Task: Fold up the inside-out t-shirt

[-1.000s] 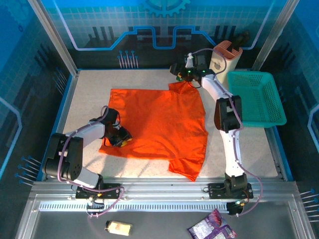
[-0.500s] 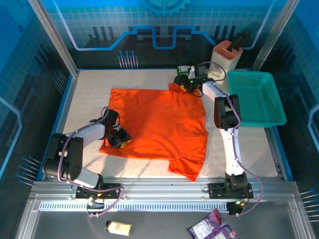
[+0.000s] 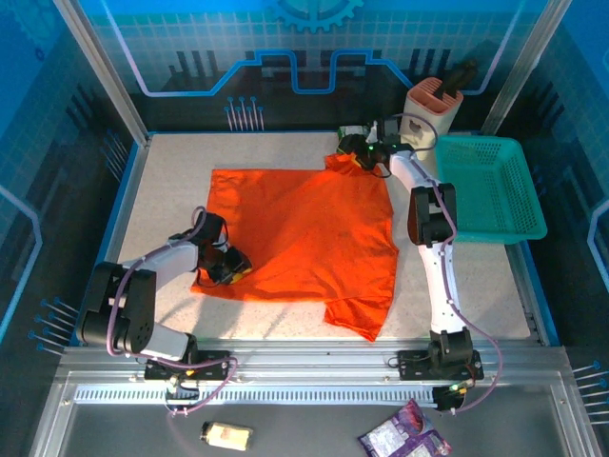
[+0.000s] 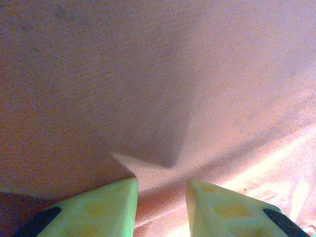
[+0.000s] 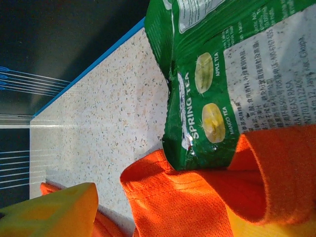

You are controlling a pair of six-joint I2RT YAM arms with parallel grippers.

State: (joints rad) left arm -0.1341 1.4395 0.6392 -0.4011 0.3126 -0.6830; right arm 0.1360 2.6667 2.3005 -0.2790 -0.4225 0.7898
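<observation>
Up at the far side of the desk point(image 3: 171, 181), a green tea packet point(image 5: 197, 98) marked "SPRING TEA" lies against one sleeve of the t-shirt point(image 3: 304, 233). Its bottom edge sits on the cloth. The right pincer point(image 3: 360, 152) is low over that same sleeve. It stands wide open, with one yellow finger point(image 5: 54, 212) beside the sleeve hem, and it squeezes nothing. Just behind stands a tall tan holder point(image 3: 430, 109) with dark things poking out. A teal mesh basket point(image 3: 490, 190) sits on the right side, apart from the t-shirt. Down in front of the arms lie a small pale yellow thing point(image 3: 226, 436) and a purple packet point(image 3: 404, 440).

The desk is light and speckled, with metal posts at its corners. Blue walls with line drawings stand around it.

The t-shirt is bright orange and plain. It lies spread out in the middle of the desk, with soft wrinkles. The left pincer point(image 3: 226, 267) is on its near left edge. Its green-yellow fingers point(image 4: 98, 210) stand a little apart with cloth between them. I cannot tell if they grip it.
</observation>
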